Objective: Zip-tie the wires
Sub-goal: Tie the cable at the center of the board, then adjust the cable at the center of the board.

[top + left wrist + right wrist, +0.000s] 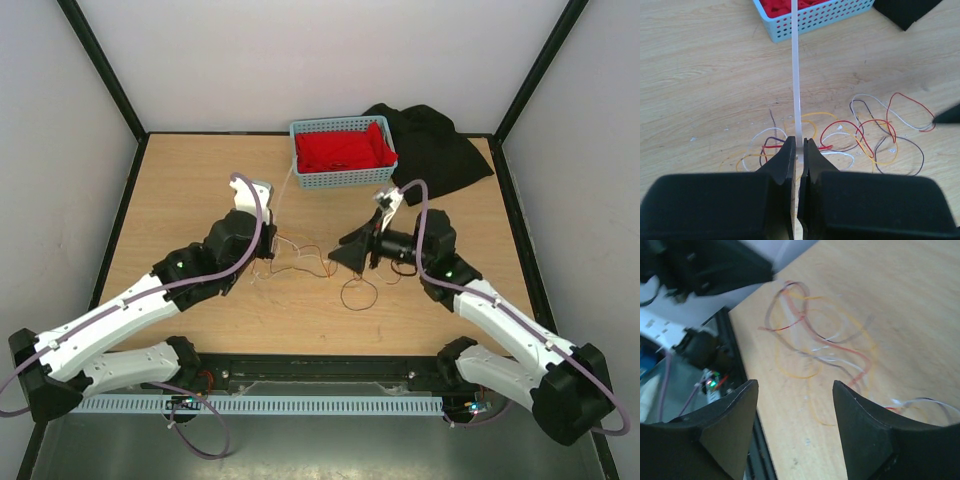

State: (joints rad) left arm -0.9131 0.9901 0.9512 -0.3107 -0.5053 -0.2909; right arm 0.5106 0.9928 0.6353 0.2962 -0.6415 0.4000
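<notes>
Pinching the zip tie (796, 75) at its near end, the left gripper (799, 146) has its two black fingers pressed together on the strip. The one whitish strip runs straight out from the fingertips, over the wires (860, 135), towards the basket (815, 20) far ahead of that gripper.

The wires lie loose on the table just beyond and below the left fingertips, spreading off to their right. They are thin curly strands in red, yellow-orange, white and dark brown, too tangled to count. From above, one dark loop (360, 292) lies apart from the tangle, on the near side of the right gripper (795, 385).

The right gripper is open. Its two fingers stand well apart with nothing between them, and it hangs above the table with the wires ahead of its tips. Its view is blurred.

There are two arms, white and black, each with a lilac cable. There is one pale blue perforated basket with one red cloth (343, 148) inside. One black cloth (440, 150) lies just beside the basket, far ahead of the left gripper.

The table (200, 180) is light wood-grain board with small white specks near the wires. White panels (320, 60) in a black frame close in the back and both sides.
</notes>
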